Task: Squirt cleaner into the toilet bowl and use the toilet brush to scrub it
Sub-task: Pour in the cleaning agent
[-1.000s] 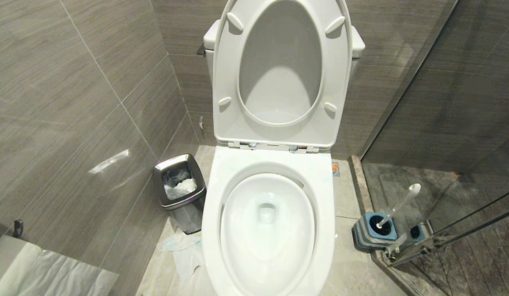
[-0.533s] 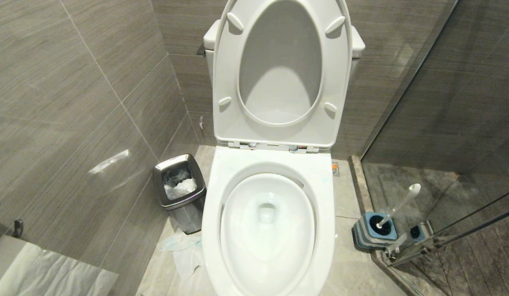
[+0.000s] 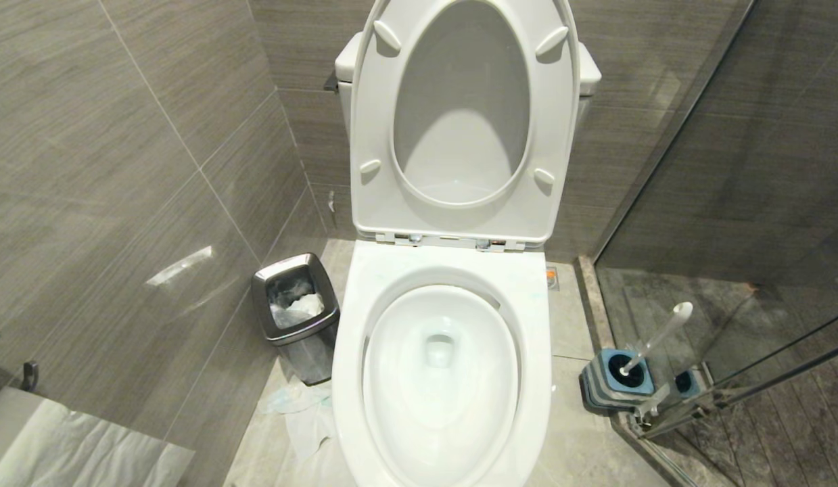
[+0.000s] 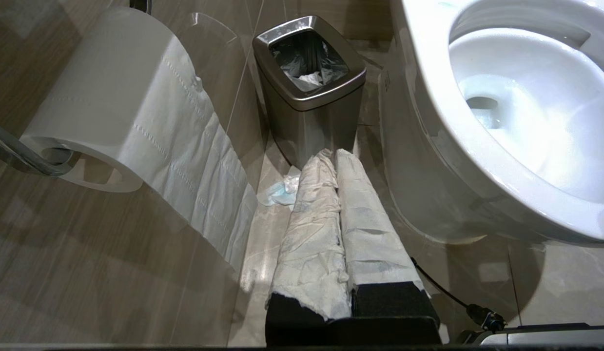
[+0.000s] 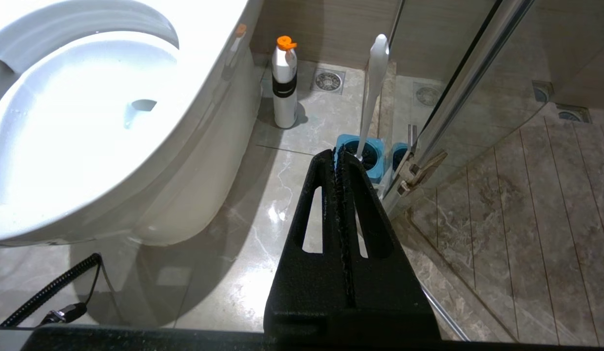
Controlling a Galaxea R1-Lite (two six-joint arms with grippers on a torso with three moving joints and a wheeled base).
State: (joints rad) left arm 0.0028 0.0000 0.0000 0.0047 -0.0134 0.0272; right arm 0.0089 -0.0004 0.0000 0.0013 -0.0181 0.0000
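Note:
The toilet bowl (image 3: 537, 352) stands straight ahead, white, with seat and lid raised against the tank; its water looks clear. To its right the toilet brush (image 3: 657, 337) leans in its blue-topped holder (image 3: 611, 399). Neither gripper shows in the head view. My left gripper (image 4: 331, 155), its fingers wrapped in white paper, hangs shut and empty beside the bowl's left flank (image 4: 428, 146). On the other side of the bowl (image 5: 204, 97) my black right gripper (image 5: 336, 153) is shut and empty, short of the brush (image 5: 372, 92) and holder (image 5: 376, 146). A white orange-capped bottle (image 5: 284, 83) stands by the bowl; whether it is the cleaner I cannot tell.
A steel waste bin (image 3: 297, 314) stands left of the bowl, with crumpled tissue (image 3: 304, 412) on the floor before it. A toilet paper roll (image 4: 111, 97) hangs on the left wall. A glass shower door (image 3: 730, 203) closes off the right, just behind the brush holder.

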